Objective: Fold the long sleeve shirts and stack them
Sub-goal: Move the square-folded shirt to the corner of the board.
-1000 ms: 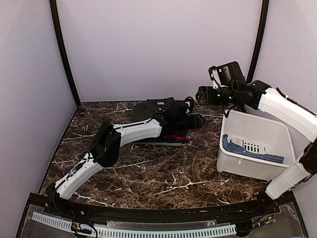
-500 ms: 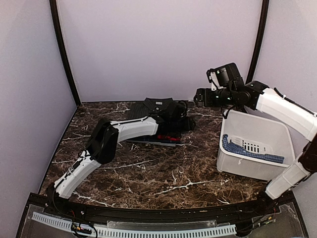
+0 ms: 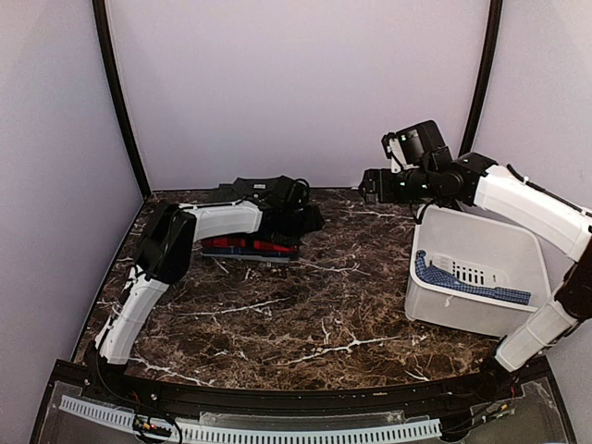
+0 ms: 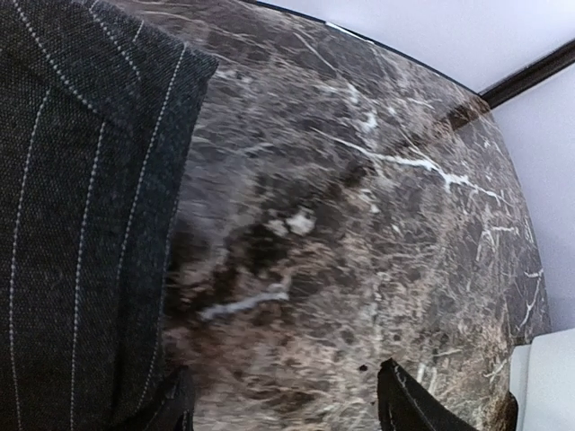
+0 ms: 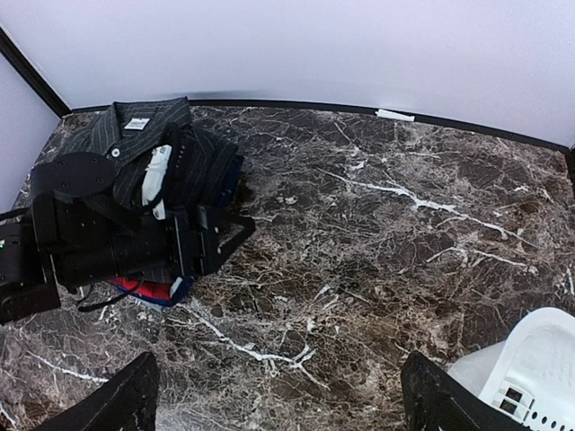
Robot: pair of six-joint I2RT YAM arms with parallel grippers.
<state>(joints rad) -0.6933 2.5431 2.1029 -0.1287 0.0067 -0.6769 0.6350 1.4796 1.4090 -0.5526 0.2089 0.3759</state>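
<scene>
**Left gripper [image 4: 283,386] open, empty, at the stack edge.**
One finger sits just beside the charcoal pinstriped shirt [image 4: 81,224], folded atop the plaid shirt [image 3: 248,246] at the table's [image 3: 305,314] far left, pushing the stack left across the table; right gripper [image 5: 277,373] hangs wide open, empty.

The charcoal shirt [image 4: 81,224] is matt woven cloth, and its weave looks coarse from near. The table [image 3: 305,314] has a smooth, slightly glossy brown marble-like surface. The white bin [image 3: 453,310] is smooth plastic; the checked cloth [image 3: 472,285] inside looks matt.
</scene>
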